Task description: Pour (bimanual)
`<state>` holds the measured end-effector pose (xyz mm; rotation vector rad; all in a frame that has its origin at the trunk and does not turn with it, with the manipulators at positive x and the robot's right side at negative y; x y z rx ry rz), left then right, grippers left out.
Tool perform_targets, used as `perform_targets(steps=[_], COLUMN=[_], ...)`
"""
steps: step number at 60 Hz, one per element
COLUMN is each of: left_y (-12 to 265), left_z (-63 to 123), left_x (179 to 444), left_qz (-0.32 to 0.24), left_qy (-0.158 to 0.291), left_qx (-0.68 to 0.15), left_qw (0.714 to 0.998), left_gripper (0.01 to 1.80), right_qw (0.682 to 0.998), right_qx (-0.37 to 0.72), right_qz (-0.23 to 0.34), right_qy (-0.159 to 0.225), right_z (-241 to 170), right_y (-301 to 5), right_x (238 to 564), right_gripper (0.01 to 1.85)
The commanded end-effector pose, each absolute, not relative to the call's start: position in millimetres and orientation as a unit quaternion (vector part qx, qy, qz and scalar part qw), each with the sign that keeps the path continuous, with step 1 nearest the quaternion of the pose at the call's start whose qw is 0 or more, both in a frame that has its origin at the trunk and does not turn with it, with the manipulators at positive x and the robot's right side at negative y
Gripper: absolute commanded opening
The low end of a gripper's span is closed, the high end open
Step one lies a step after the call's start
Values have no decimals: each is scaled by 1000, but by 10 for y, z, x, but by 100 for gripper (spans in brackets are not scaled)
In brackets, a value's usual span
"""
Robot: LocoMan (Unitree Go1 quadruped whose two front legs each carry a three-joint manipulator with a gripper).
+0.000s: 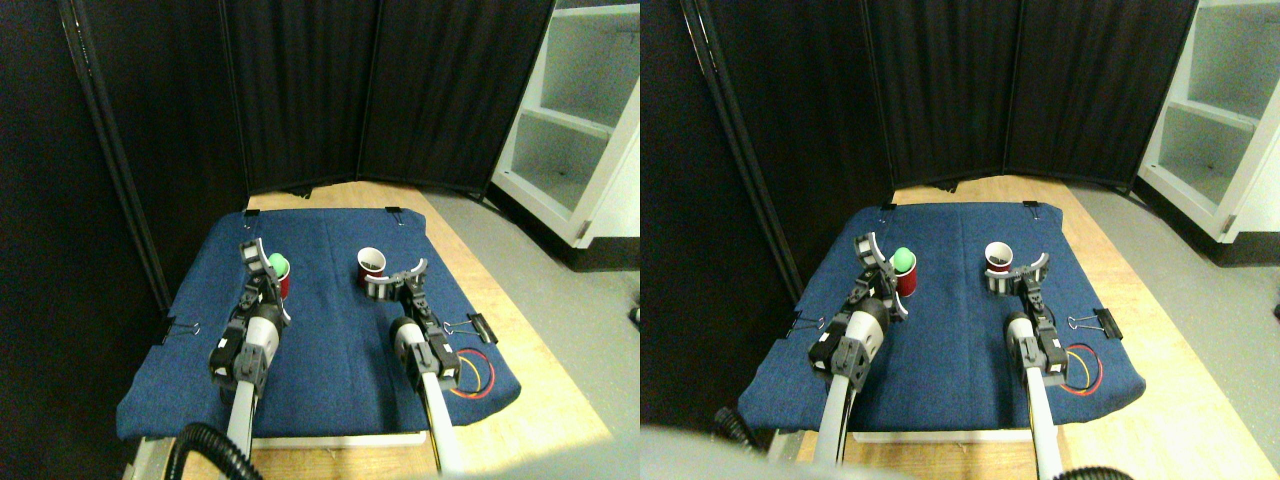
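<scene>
Nearest, on the blue cloth (330, 350) over the wooden board (500, 400), red and yellow wires (478, 376) by the right arm and black clips at the cloth's edges (478, 325). Farther in, left gripper (264, 272) spread around the red cup (283, 281) holding a green ball (278, 263), jaws on either side, contact impossible to tell; right gripper (397, 281) spread wide just before the empty red cup (371, 263), apparently apart from it. Beyond, black curtain panels (380, 90) and a white shelf unit (580, 120) at far right.
</scene>
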<state>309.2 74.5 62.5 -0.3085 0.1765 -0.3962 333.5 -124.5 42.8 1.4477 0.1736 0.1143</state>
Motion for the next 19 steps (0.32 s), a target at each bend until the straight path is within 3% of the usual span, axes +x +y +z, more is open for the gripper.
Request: perform_targets(steps=[1,9,19], left_y=[660,635,626], left_z=[806,877,858], left_x=[3008,2969,2971], left_qz=[-272,-322,-336], left_qy=[11,-31,-43], left_qx=[-77,3,36], left_qw=[959,946,940], left_gripper=[161,145,138], right_qw=[738,737,740], right_qx=[667,668,665], right_qz=[82,85,91], right_qy=[62,56,52], right_z=[569,611,618], right_y=[-1206,-1175,-1139], right_x=[3301,3266,3269], right_gripper=[130,129,128])
